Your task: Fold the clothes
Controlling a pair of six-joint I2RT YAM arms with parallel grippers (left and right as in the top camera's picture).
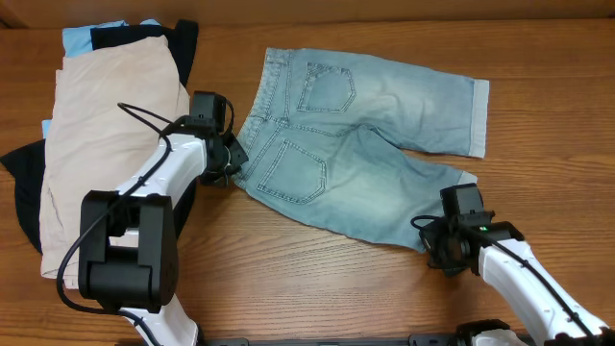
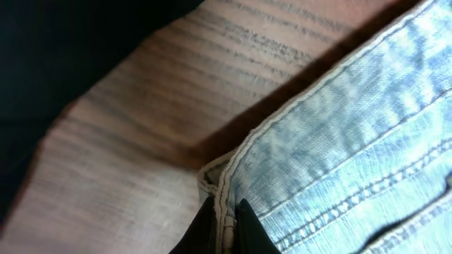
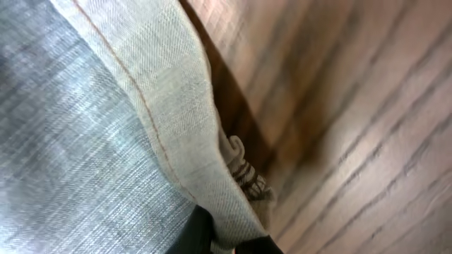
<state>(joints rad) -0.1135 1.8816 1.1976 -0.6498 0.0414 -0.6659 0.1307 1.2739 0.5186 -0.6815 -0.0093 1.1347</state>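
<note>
Where the denim shorts (image 1: 375,144) lie: spread back-side up on the table (image 1: 317,288), centre to right, with the waistband toward the left and both legs running right.
Denim: light-wash blue, faded paler down the legs. The wrist views show a diagonal twill weave. Soft wrinkles run across the seat.
Back pockets (image 1: 325,88): two five-sided patches, outlined in double stitching.
Upper leg cuff (image 1: 478,117): turned up, with the paler inside face showing.
Waistband (image 2: 332,106): thick folded edge with parallel rows of pale thread.
Left gripper (image 2: 226,227): at the near corner of the waistband. Jaws nearly closed, thin dark fingers pinching the band's edge between them.
Right gripper (image 3: 226,238): at the hem corner of the lower leg. Jaws pressed together on the hem, with loose frayed threads just beside them.
Beige shorts (image 1: 106,125): smooth, matte cloth on top of a pile at the table's left.
Black piece (image 1: 24,168): under the beige, sticking out at the left edge.
Sky-blue piece (image 1: 82,38): a corner showing at the pile's far end.
Table surface: brown wood, long straight grain lines, slight sheen.
</note>
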